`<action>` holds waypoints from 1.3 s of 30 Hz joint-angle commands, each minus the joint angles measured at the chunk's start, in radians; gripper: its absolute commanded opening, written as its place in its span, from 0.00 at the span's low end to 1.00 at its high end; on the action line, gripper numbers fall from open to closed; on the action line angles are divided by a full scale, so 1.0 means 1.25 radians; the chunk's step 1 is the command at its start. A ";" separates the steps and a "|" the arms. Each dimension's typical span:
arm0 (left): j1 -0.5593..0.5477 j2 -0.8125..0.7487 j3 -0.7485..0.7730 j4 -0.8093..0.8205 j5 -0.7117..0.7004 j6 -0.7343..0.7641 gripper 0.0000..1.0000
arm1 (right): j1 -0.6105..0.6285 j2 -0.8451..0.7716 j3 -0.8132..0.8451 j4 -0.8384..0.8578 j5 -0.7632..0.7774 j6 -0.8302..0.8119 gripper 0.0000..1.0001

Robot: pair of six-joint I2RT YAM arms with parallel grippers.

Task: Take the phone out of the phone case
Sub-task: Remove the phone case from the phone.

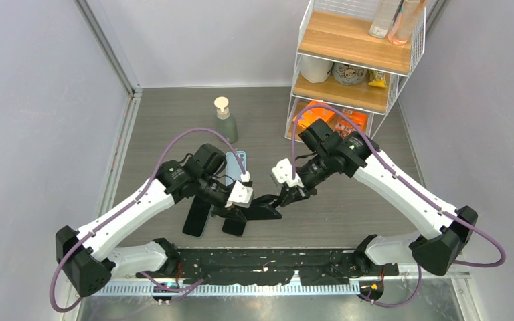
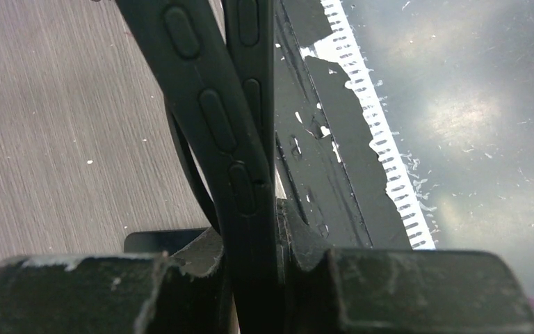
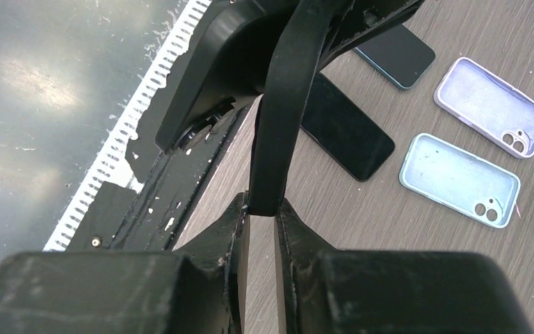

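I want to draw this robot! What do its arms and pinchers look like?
Both the left arm and right arm have smooth white tubes joined by chunky black joints. A purple cable loops along each one. The left gripper and right gripper each have a white block and two scuffed black fingers.

Black phone case [image 3: 278, 125], edge-on, held aloft

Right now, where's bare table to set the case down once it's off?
Free: back-left table between wall and soap bottle; the gap between bottle and rack; front right, between right arm and table edge. Crowded: centre-left, where phones and the blue case lie beside the held black case.
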 commanded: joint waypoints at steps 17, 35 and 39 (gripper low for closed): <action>-0.041 -0.067 -0.031 0.111 -0.056 -0.069 0.00 | -0.035 -0.031 -0.064 0.456 0.230 0.381 0.23; 0.081 -0.123 -0.038 0.189 -0.105 -0.182 0.00 | -0.047 -0.151 -0.143 0.423 0.272 0.362 0.86; 0.106 -0.151 -0.043 0.227 -0.152 -0.228 0.00 | -0.047 -0.200 -0.172 0.446 0.299 0.378 0.97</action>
